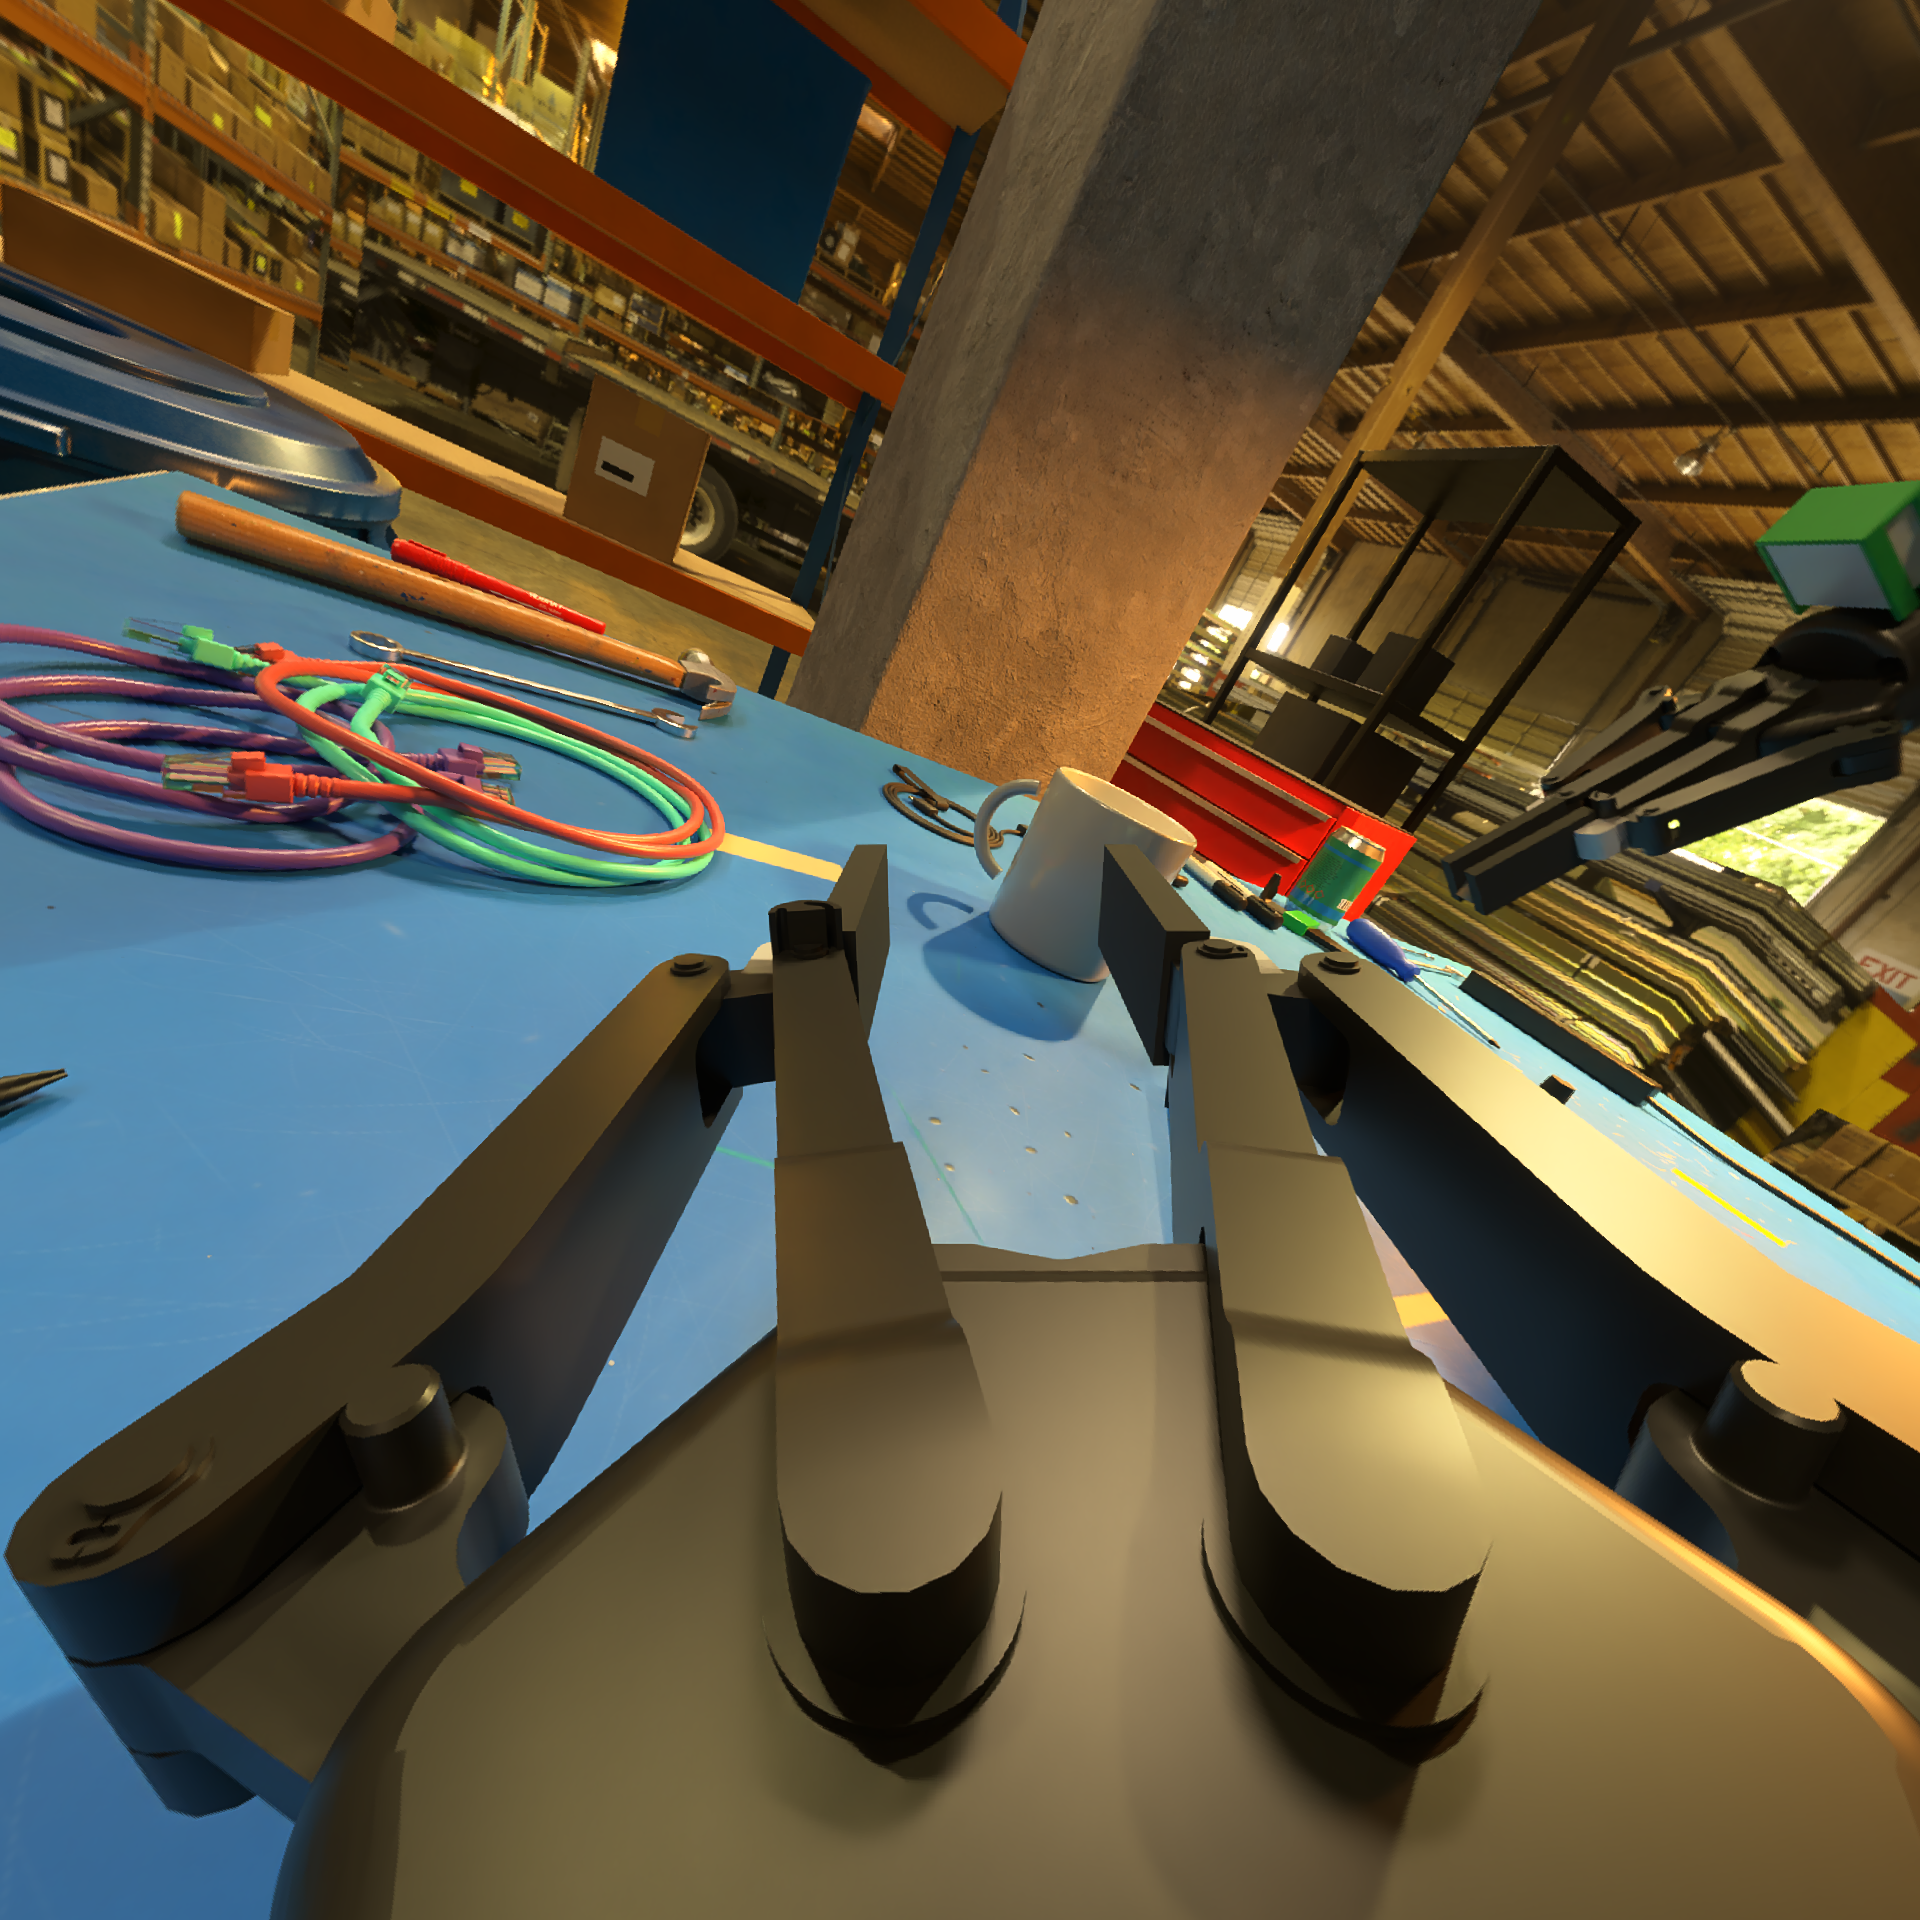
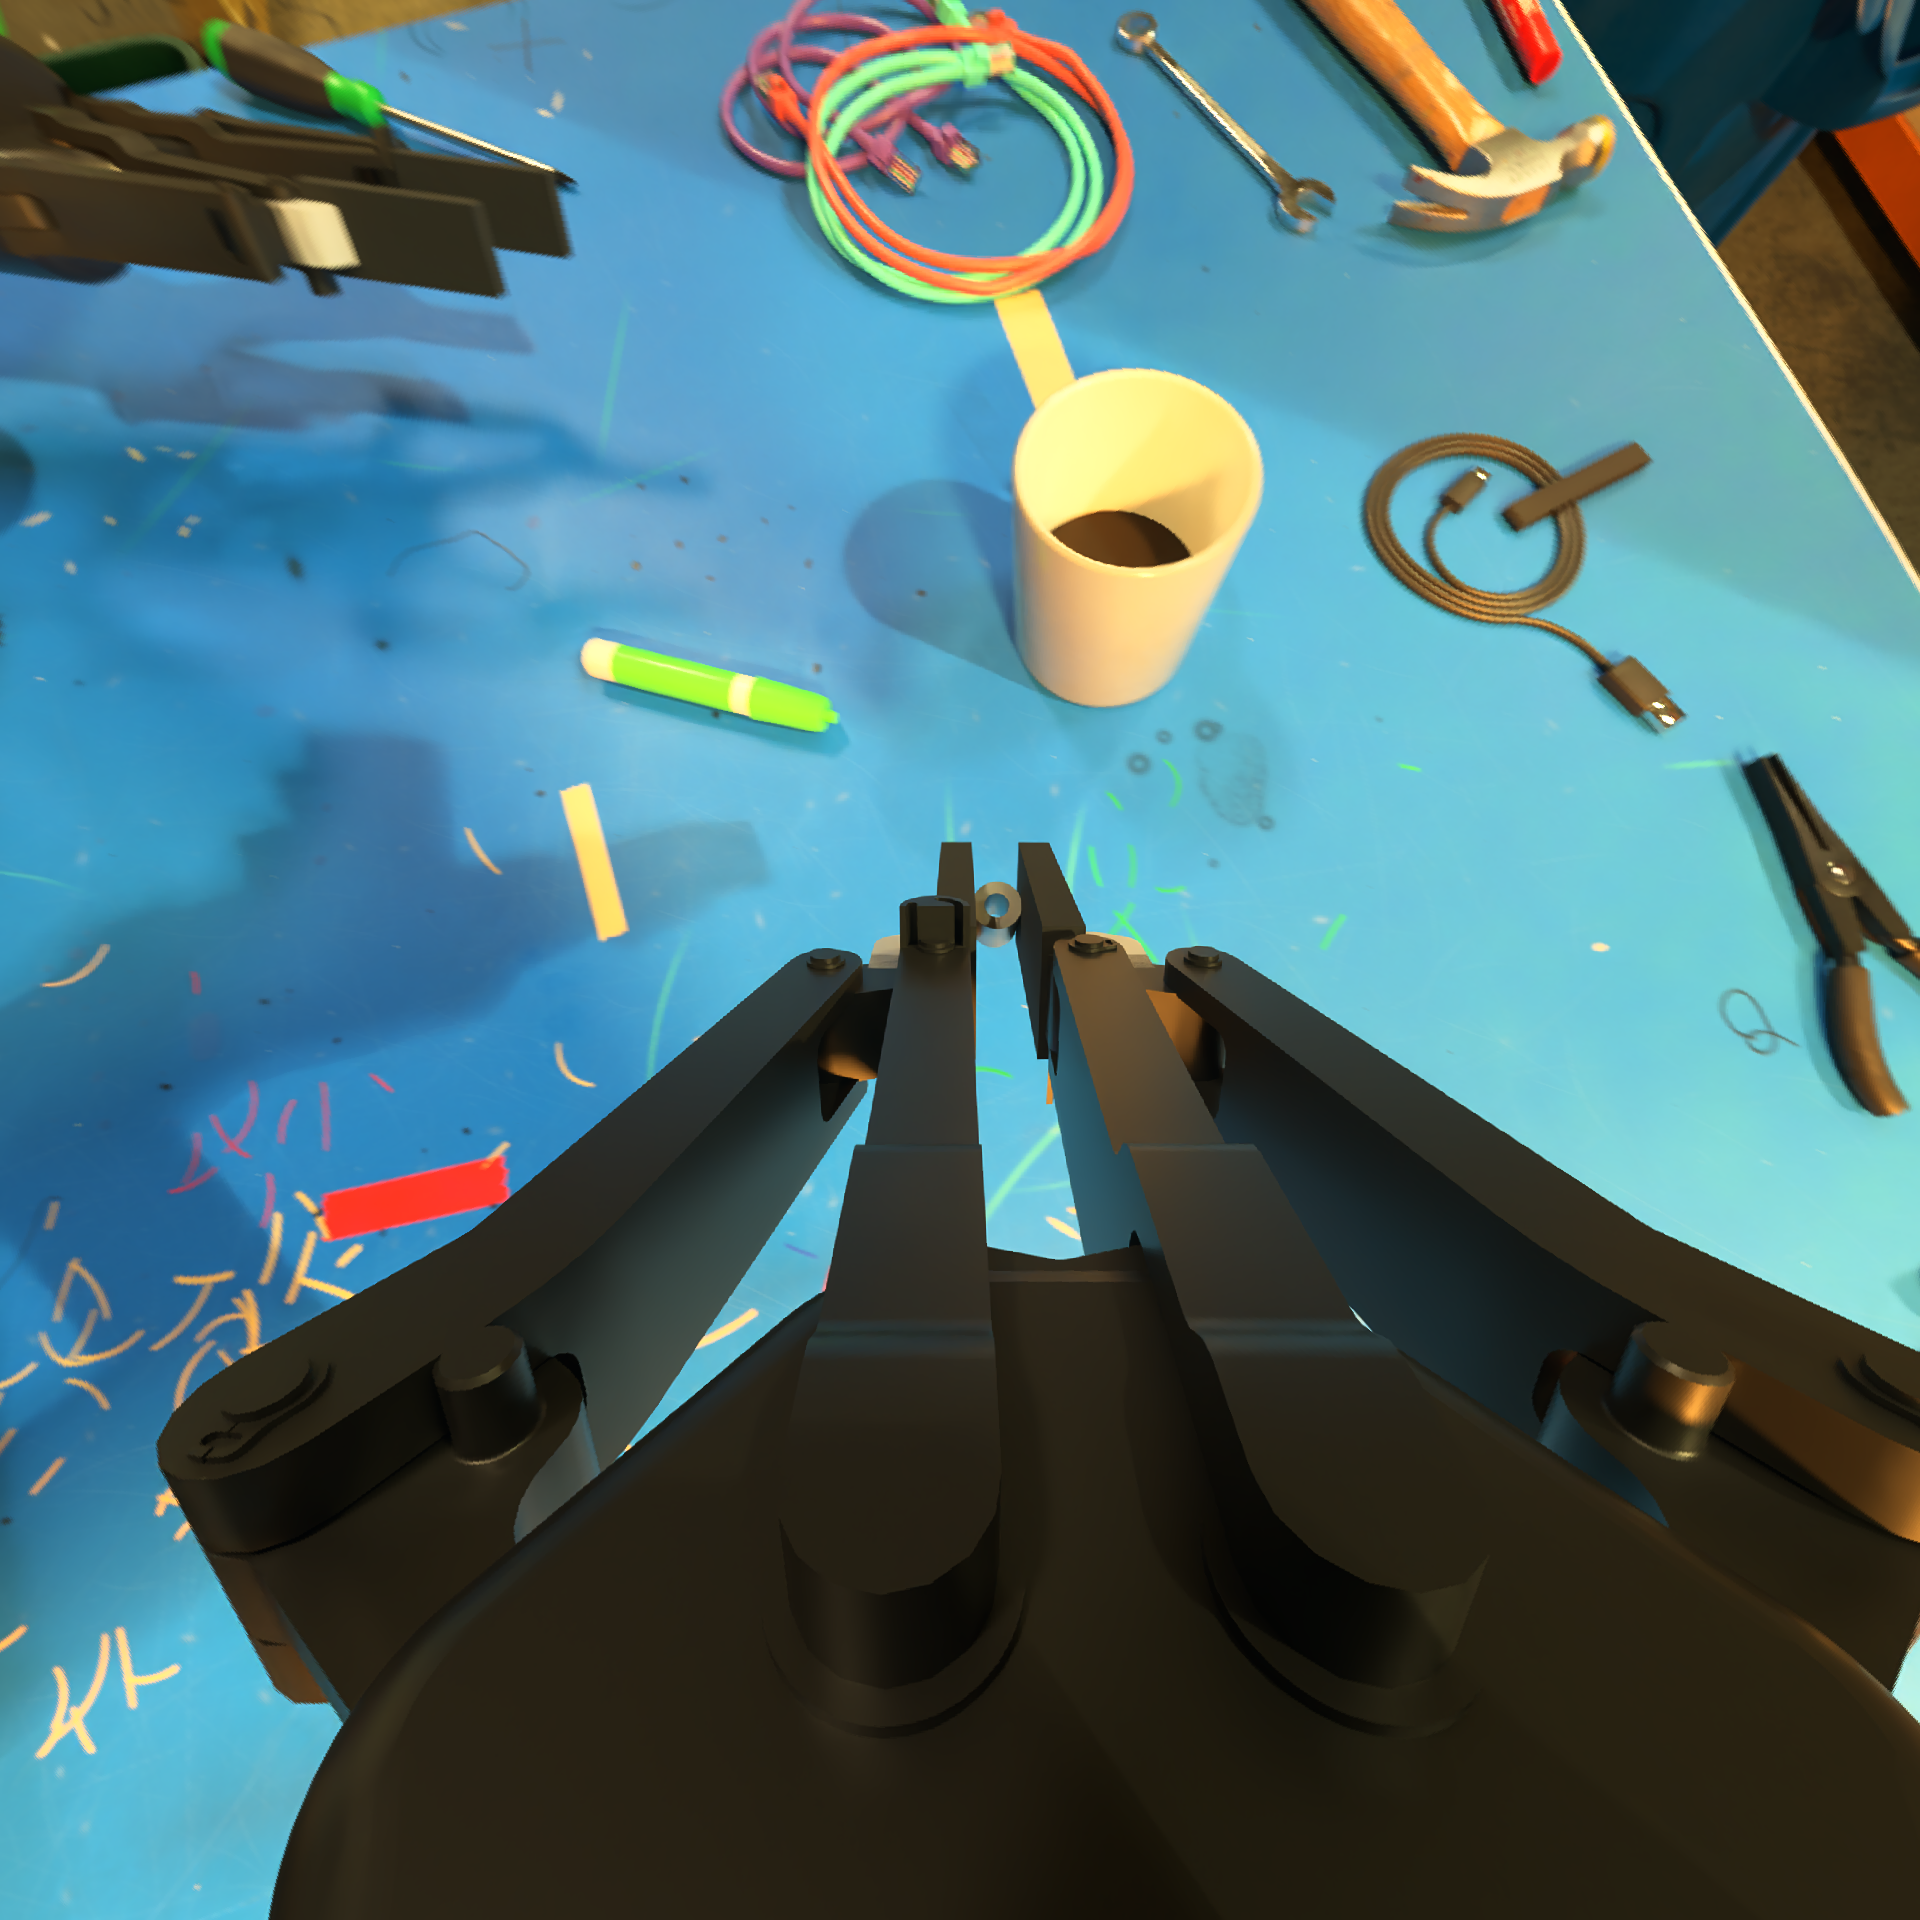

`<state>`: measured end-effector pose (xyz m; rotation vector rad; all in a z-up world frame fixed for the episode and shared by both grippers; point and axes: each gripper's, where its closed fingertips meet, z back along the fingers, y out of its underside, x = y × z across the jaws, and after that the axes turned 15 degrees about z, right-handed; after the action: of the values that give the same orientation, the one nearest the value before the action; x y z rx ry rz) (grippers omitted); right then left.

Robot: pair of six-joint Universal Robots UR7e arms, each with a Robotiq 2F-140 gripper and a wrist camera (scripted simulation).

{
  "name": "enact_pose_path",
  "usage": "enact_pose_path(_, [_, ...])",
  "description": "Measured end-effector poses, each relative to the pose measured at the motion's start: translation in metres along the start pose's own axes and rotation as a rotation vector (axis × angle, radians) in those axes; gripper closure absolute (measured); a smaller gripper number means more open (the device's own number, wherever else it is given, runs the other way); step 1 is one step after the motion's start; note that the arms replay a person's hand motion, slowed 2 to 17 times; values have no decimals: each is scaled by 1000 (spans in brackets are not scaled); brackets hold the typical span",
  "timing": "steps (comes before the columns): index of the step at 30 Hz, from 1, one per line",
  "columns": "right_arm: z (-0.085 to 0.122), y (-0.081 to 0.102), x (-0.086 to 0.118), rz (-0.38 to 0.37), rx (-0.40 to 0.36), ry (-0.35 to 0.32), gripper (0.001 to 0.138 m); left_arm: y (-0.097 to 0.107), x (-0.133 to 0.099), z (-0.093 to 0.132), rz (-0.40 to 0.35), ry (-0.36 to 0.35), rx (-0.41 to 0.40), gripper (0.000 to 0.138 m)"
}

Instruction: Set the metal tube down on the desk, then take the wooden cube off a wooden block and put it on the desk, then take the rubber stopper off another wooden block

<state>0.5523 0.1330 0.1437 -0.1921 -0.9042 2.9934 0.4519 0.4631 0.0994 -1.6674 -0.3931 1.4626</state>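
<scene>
In the right wrist view my right gripper [image 2: 997, 868] is shut on a small metal tube [image 2: 995, 912], a short silver ring seen end-on between the fingertips, above the blue desk [image 2: 1455, 831]. My right gripper also shows in the left wrist view [image 1: 1470, 883], raised over the desk's right side. My left gripper [image 1: 992, 878] is open and empty, low over the desk, pointing at a white mug [image 1: 1081, 873]. It also shows in the right wrist view [image 2: 530, 223] at the far left. No wooden cube, wooden block or rubber stopper is in view.
The white mug [image 2: 1132, 582] stands just beyond my right gripper. A green marker [image 2: 707, 686] lies to its left. Coiled cables [image 2: 966, 156], a wrench [image 2: 1226, 125] and a hammer [image 2: 1486, 135] lie farther off. A black cable [image 2: 1475, 520] and pliers [image 2: 1839, 914] lie near the desk's right edge.
</scene>
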Motion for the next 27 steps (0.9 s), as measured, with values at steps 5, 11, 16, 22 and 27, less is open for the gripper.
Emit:
enact_pose_path(5, [-5,-19,40,9,-54,-28,127,0,0,0,-2,-1,-1,84])
enact_pose_path(11, [-19,-35,87,28,-96,-63,127,0,-1,1,-4,2,-4,84])
enact_pose_path(16, [-36,-43,120,36,-116,-87,127,0,-1,1,-2,6,-5,84])
enact_pose_path(22, [-62,-45,152,33,-121,-115,127,0,-2,1,-4,8,-6,84])
enact_pose_path(27, [-85,-40,170,29,-97,-116,127,0,-2,1,-4,10,-5,84])
